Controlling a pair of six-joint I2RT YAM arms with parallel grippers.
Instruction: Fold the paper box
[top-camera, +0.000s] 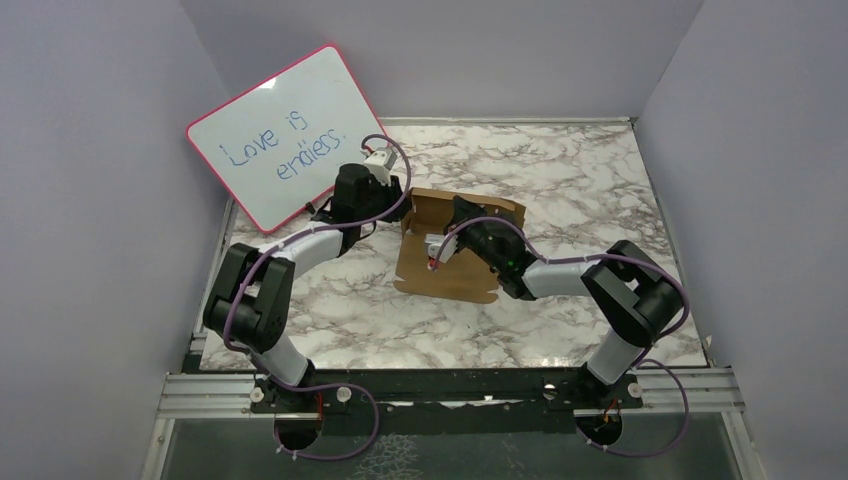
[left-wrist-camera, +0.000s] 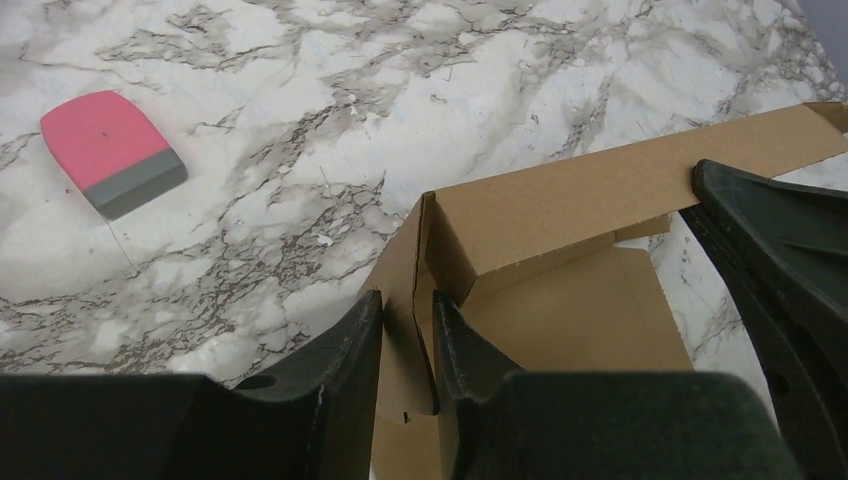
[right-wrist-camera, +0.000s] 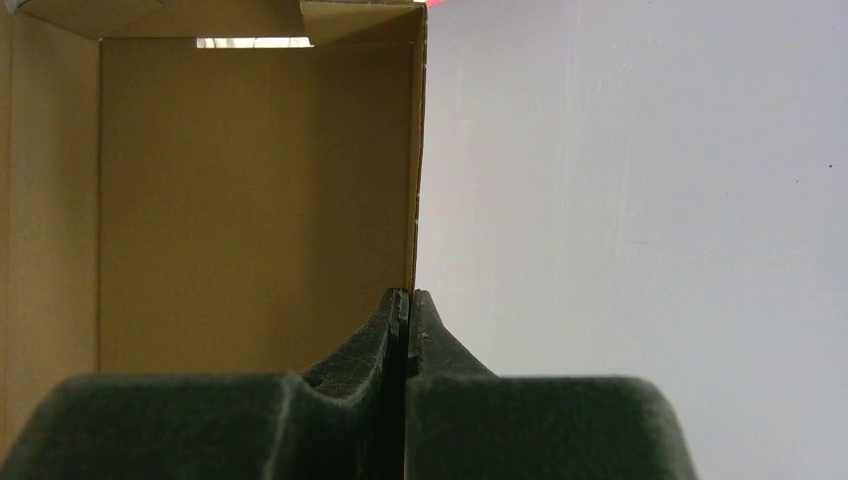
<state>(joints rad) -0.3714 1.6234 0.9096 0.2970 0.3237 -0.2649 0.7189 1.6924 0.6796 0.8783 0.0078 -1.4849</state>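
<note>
Two grippers meet on one paper box (top-camera: 447, 272), which lies near the middle of the marble table (top-camera: 330, 300). In the top view its long axis runs roughly from left to right. The flat, unfolded panel points back toward the arm bases, and the raised walls stand at the far end.

The left gripper (left-wrist-camera: 406, 298) is at the box's far left corner. Its jaws are narrow, and an upright wall is pinched between them. The right gripper (right-wrist-camera: 408, 293) reaches in from the right over the middle of the box, its fingers pressed together on the thin edge of another upright wall.

Beyond the left arm, a pink-rimmed whiteboard (top-camera: 280, 140) leans against the wall. A pink and grey eraser (left-wrist-camera: 110, 150) lies well apart from the box.
</note>
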